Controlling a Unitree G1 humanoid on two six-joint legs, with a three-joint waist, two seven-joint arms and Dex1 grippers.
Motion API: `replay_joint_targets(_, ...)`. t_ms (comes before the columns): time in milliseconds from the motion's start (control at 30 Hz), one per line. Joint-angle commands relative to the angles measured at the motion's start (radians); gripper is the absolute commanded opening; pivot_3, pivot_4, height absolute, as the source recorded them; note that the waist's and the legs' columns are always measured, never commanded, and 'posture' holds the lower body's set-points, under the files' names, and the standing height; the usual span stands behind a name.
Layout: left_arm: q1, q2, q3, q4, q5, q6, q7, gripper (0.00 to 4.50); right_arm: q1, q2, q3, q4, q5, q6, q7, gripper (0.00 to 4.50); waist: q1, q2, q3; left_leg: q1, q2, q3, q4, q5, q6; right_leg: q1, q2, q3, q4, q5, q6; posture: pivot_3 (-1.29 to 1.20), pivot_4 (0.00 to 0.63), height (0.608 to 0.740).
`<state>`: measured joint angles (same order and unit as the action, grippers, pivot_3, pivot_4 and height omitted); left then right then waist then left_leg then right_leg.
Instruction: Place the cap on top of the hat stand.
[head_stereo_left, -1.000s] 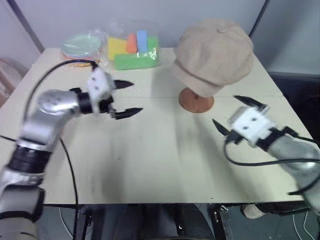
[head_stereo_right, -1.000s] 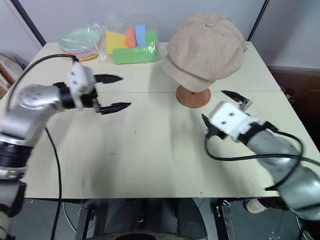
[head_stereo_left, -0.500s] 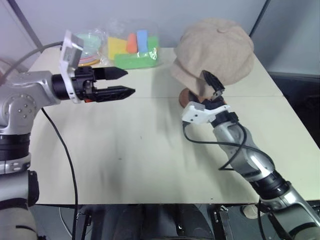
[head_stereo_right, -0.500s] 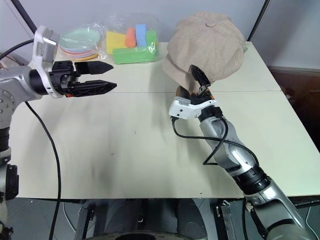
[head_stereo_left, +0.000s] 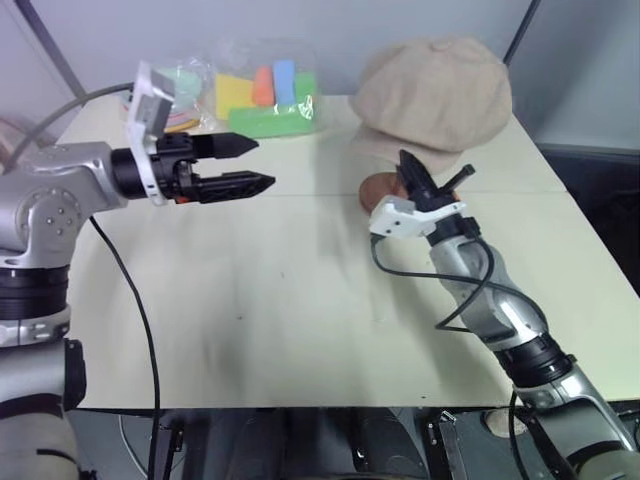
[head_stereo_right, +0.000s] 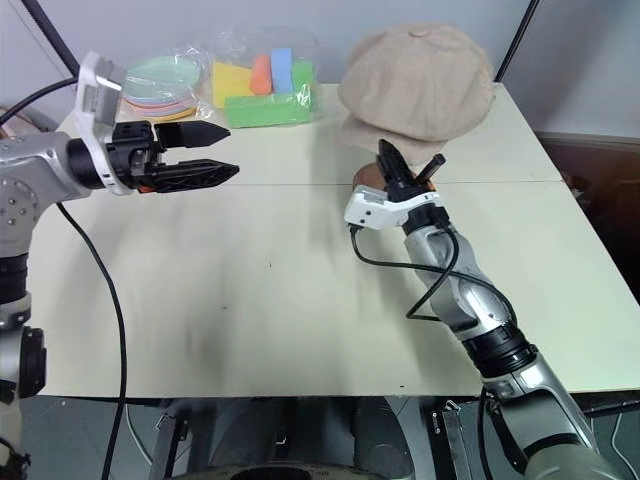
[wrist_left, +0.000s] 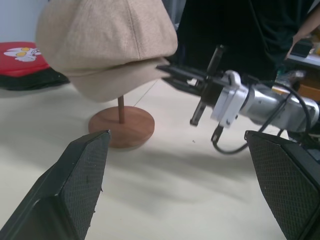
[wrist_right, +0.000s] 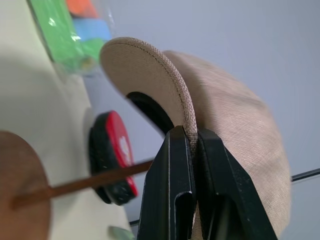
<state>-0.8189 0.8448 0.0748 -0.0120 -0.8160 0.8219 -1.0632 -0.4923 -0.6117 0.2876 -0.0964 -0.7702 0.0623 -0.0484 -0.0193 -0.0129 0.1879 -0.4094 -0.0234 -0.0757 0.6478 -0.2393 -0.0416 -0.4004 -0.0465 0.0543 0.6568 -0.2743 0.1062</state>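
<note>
The cap (head_stereo_left: 432, 92) sits on top of the hat stand (wrist_left: 121, 125), its puffy crown draped over the thin rod so that the top disc is hidden under the fabric, while the round wooden base rests on the surface (head_stereo_left: 290, 300) below it. The right hand (wrist_right: 190, 145) is pinched shut on the edge of the cap's short brim; the brim rim passes between the two black fingers and bends slightly where they squeeze it. The left hand (head_stereo_left: 238, 165) hangs level over the surface, well apart from the stand, with its fingers spread and nothing between them.

The cap looks light and soft — plain woven cloth that slumps around whatever supports it and would offer little resistance to a pull. The brim is the one stiffer part, so it seems the sensible place to grip, as the right hand does now; pinching the crown would probably just gather loose fabric. Being so light, the cap could shift or tip off the small disc if the brim is tugged sideways, and the slender stand may rock with it. Whether the crown is centred on the disc cannot quite be made out.
</note>
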Motion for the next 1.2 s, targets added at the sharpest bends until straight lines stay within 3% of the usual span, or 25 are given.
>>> replay_joint_targets(33,-0.007,0.004,0.047,-0.011,0.003,-0.006,0.000,4.50,0.025,-0.085,-0.083,-0.100,0.043,-0.122,0.037,0.03,0.000,0.000,0.000,0.000,0.000,0.000,0.000,0.000,0.000,0.000,0.000,0.000,0.000,0.000,0.000,0.00,0.150,0.740)
replay_joint_targets(233,0.003,-0.013,0.046,-0.010,0.016,-0.017,-0.001,4.50,0.077,-0.221,-0.210,-0.063,0.272,-0.483,0.058,0.03,-0.002,0.000,0.000,0.000,0.001,0.000,0.000,0.000,0.000,0.000,0.000,0.000,0.000,0.000,0.000,0.00,0.150,0.740)
replay_joint_targets(367,-0.003,-0.027,0.042,-0.004,0.030,-0.023,-0.007,4.50,0.020,-0.272,-0.229,0.148,0.367,-0.729,0.069,0.03,-0.005,0.000,0.000,0.001,0.001,0.001,0.000,0.000,0.000,0.001,0.000,0.000,0.000,0.000,0.000,0.00,0.150,0.740)
replay_joint_targets(600,-0.023,-0.034,0.043,0.006,0.046,-0.023,-0.021,4.50,-0.109,-0.275,-0.188,0.530,0.423,-0.954,0.158,0.03,-0.019,0.000,0.000,0.001,0.001,0.001,0.000,0.000,0.000,0.001,0.000,0.001,0.000,0.000,0.000,0.00,0.150,0.740)
replay_joint_targets(900,-0.043,-0.032,0.040,0.023,0.058,-0.021,-0.037,4.50,-0.172,-0.235,-0.159,0.706,0.360,-1.103,0.172,0.03,-0.027,0.000,0.000,0.001,0.001,0.000,-0.001,0.000,0.000,0.001,0.001,0.001,0.000,0.000,0.000,0.00,0.150,0.740)
replay_joint_targets(1033,-0.049,-0.038,0.035,0.024,0.065,-0.022,-0.040,4.50,-0.174,-0.217,-0.160,0.729,0.388,-1.065,0.208,1.52,-0.025,0.000,0.000,0.001,0.001,0.000,-0.001,0.000,0.000,0.001,0.000,0.001,0.000,0.000,0.000,0.00,0.150,0.740)
replay_joint_targets(1200,-0.055,-0.041,0.032,0.030,0.074,-0.020,-0.048,4.50,-0.093,-0.240,-0.190,0.651,0.396,-0.980,0.241,4.14,-0.024,0.000,0.000,0.001,0.001,0.000,0.000,0.000,0.000,0.001,0.000,0.001,0.000,0.000,0.000,0.00,0.150,0.740)
